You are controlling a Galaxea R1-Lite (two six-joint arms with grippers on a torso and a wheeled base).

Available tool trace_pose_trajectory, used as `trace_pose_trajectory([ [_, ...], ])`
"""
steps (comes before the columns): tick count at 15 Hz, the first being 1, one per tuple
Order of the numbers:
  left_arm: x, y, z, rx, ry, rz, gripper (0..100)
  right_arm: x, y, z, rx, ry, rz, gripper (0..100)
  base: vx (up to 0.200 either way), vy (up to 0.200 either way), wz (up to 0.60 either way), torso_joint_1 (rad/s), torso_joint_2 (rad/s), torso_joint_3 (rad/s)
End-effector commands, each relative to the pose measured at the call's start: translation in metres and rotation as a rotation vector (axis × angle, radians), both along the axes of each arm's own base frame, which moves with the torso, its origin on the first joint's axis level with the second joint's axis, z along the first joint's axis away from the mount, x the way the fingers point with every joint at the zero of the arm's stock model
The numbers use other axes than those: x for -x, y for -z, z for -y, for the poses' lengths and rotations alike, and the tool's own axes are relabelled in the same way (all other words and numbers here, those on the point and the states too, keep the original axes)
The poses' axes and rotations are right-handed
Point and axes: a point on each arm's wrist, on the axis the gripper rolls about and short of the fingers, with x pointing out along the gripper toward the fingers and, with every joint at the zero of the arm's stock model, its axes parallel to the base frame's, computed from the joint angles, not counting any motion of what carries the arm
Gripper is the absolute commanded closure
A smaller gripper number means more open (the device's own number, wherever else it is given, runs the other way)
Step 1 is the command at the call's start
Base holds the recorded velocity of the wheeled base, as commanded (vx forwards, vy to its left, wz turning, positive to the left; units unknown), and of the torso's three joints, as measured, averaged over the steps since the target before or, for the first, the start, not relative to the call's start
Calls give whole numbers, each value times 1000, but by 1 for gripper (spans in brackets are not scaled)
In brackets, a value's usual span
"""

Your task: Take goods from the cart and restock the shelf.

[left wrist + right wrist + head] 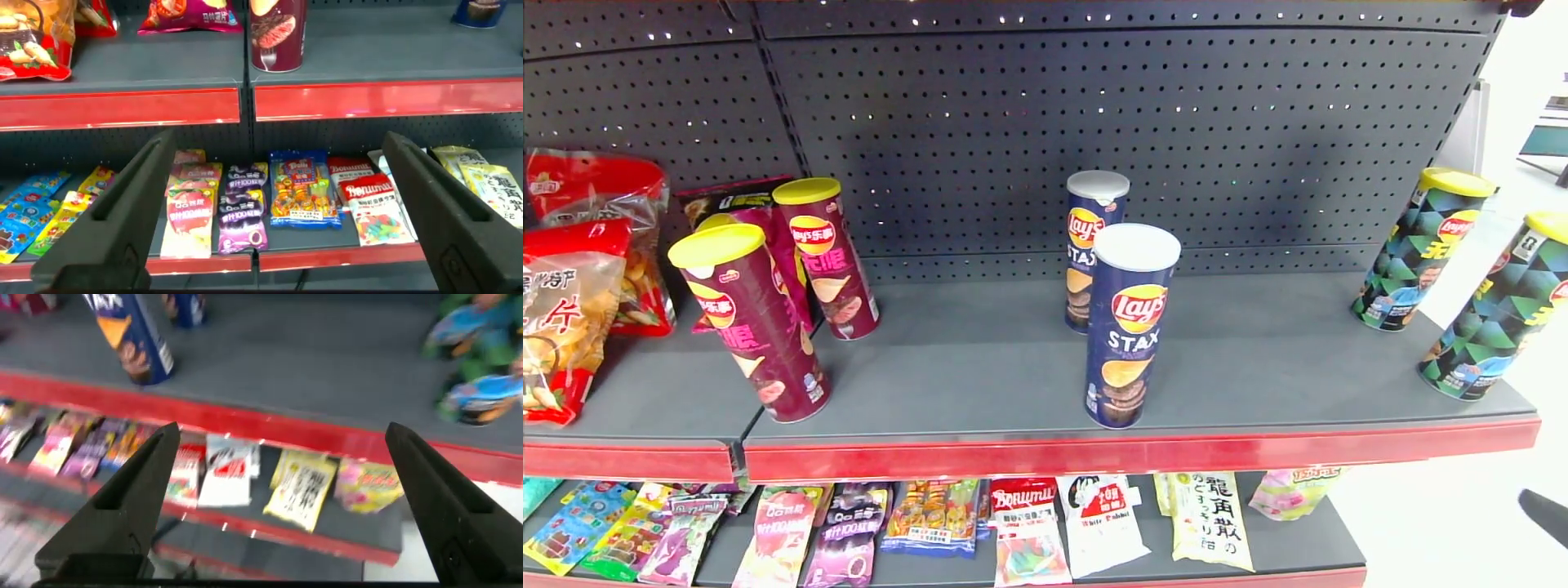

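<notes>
Grey metal shelf point(980, 367) with a red front lip is faced at close range. Tube cans are stood upright on it in pairs, one behind the other, so that each sort is kept in its own lane — maroon cans point(752, 327) at the left, blue cans point(1129, 327) in the middle, green-patterned cans point(1421, 249) at the right edge. Wide bare gaps are left between the lanes, and it is judged that new stock is meant for them. Flat snack packets point(1029, 531) are laid on the lower shelf point(1307, 547). The left gripper point(279, 137) is held low before that lower tier, its fingers spread and nothing grasped; the right gripper point(283, 429) is likewise splayed and empty — no goods are carried by either.
</notes>
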Motion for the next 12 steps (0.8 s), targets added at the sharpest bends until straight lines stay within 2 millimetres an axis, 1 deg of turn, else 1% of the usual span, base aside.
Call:
trace_pose_trajectory([
  [1,0,0,0,0,1,0,0,-55,-5,-14,23,-91,-196,0,0,0,0,0,0,0],
  [2,0,0,0,0,-1,0,0,-74,0,-20,39,-110,-267,0,0,0,0,0,0,0],
  [3,0,0,0,0,-1,0,0,-87,8,-29,47,-153,-329,0,0,0,0,0,0,0],
  [4,0,0,0,0,-1,0,0,-100,14,-33,43,-151,-366,0,0,0,0,0,0,0],
  [5,0,0,0,0,-1,0,0,-110,19,-36,48,-155,-389,0,0,0,0,0,0,0],
  [6,0,0,0,0,1,0,0,-114,22,-38,51,-156,-405,0,0,0,0,0,0,0],
  [7,0,0,0,0,-1,0,0,-128,29,-44,59,-169,-442,0,0,0,0,0,0,0],
  [8,0,0,0,0,-1,0,0,-134,33,-46,65,-171,-463,0,0,0,0,0,0,0],
  [10,0,0,0,0,1,0,0,-161,33,-53,66,-147,-464,0,0,0,0,0,0,0],
  [12,0,0,0,0,-1,0,0,-180,26,-61,51,-132,-449,0,0,0,0,0,0,0],
])
